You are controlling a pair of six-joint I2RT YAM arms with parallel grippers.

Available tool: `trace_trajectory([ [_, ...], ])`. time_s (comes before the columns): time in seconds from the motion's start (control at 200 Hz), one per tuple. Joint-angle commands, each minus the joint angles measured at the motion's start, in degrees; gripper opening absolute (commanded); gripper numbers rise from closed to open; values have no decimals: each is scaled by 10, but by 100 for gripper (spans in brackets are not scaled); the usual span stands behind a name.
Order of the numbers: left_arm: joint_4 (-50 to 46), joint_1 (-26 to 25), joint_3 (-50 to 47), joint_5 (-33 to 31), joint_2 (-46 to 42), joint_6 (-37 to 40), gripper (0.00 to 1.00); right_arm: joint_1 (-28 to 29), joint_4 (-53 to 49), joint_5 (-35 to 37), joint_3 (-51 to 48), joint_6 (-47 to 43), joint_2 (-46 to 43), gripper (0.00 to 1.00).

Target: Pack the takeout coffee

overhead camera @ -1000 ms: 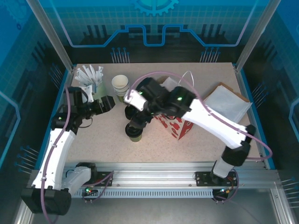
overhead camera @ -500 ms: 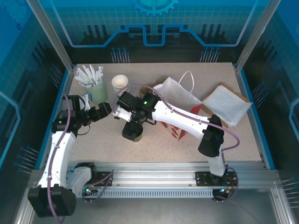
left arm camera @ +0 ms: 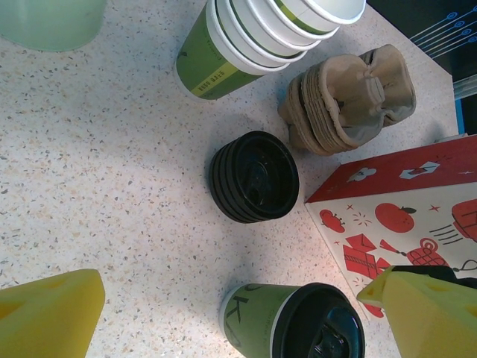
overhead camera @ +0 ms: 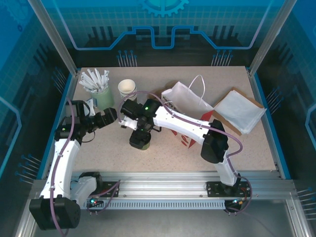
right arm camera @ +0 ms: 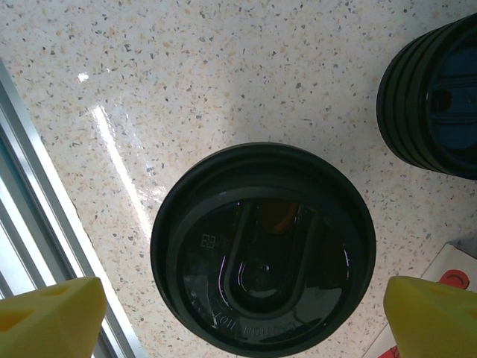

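We see the right pincer (right arm camera: 238, 319) hanging straight over the takeout coffee (right arm camera: 261, 250), a small olive-green paper cup w/ round black plastic lid. Jaws wide, yellow fingertips (right arm camera: 46, 317) either side of the lid, not touching. Cup stands upright on the speckled surface (right arm camera: 223, 67), near the red-and-white printed paper bag (left arm camera: 395, 216) & a stack of bare black plastic lids (left arm camera: 253, 177). Left pincer (overhead camera: 110, 117) is off to the left, also wide, nothing in it. We judge: lid on = done. Grip, lift & bagging not yet done, so approx. halfway at best.
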Motion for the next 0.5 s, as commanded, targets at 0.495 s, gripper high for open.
trace_trajectory([
  [0.495,27,6,-12,38,1,8,96,-11,-29,-4,25,-15,33,91],
])
